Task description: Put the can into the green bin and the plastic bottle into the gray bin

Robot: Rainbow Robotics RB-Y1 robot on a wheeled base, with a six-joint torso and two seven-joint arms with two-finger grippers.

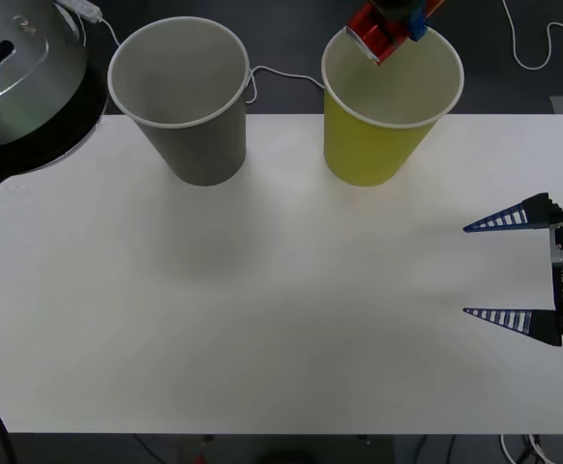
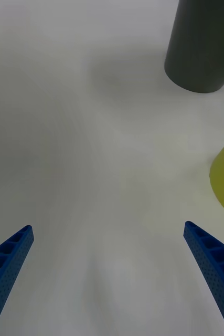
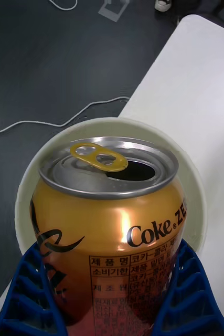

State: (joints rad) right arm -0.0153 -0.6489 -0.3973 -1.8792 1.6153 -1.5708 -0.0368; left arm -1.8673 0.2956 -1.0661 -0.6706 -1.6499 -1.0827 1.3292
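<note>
Opened orange Coke can (image 3: 109,226) – gold tab, L jaws gripping.

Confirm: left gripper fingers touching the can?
Touching. In the left wrist view both blue fingers press against the sides of the can, held above the green bin opening.

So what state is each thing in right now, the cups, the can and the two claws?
can: opened, held above the green bin's mouth
green bin: upright
gray bin: upright, nothing seen inside
left gripper: shut on the can, over the green bin
right gripper: open, holding nothing, over the table's right side
</note>
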